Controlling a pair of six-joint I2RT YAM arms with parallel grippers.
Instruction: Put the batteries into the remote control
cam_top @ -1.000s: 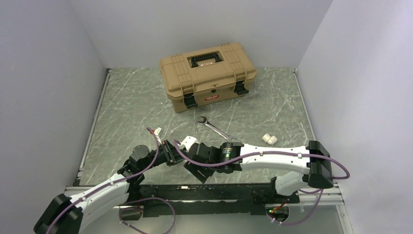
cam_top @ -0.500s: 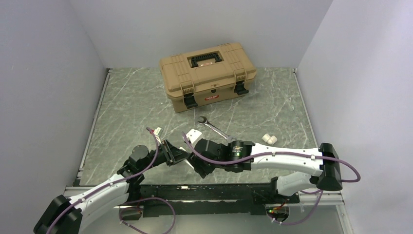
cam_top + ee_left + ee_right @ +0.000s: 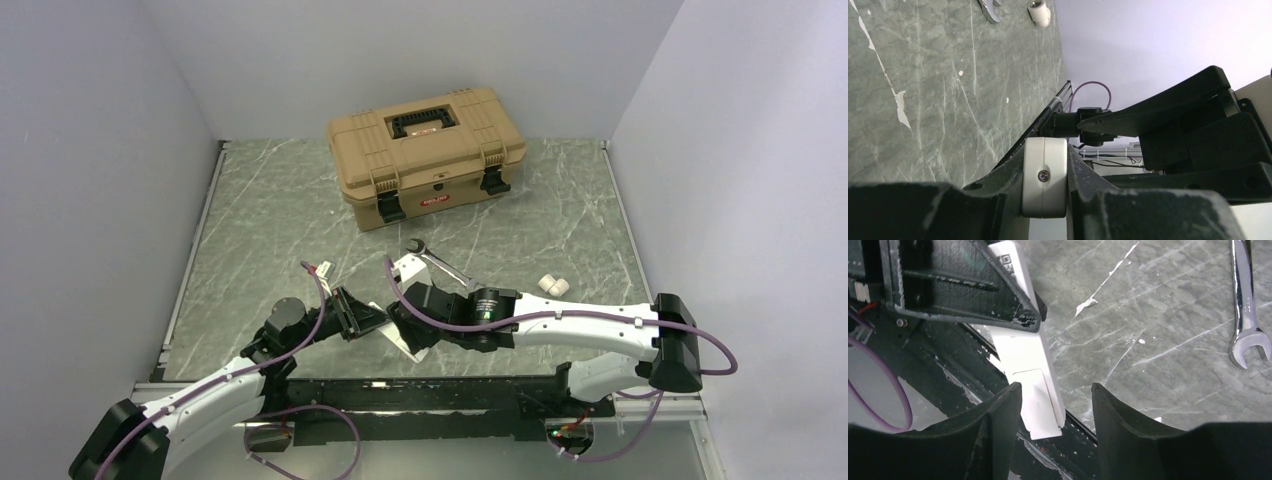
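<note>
The remote control (image 3: 1024,347) is a slim white bar with a printed label and a rectangular cover outline near its free end. My left gripper (image 3: 1044,165) is shut on it; in the left wrist view I see its end (image 3: 1044,192) clamped between the fingers. In the top view the left gripper (image 3: 370,320) holds it just above the table's near edge. My right gripper (image 3: 1055,390) is open, with its jaws straddling the remote's free end and the left finger (image 3: 998,425) close beside it. In the top view the right gripper (image 3: 400,335) covers most of the remote. No batteries show.
A steel wrench (image 3: 440,262) lies mid-table, also in the right wrist view (image 3: 1246,305). A white pipe fitting (image 3: 553,286) lies right of it. A closed tan toolbox (image 3: 425,155) stands at the back. The black rail (image 3: 440,395) runs along the near edge under the grippers.
My right wrist has swung toward the back and its open fingers have risen and narrowed a little around the remote's free end. The left arm has held still with the remote.
</note>
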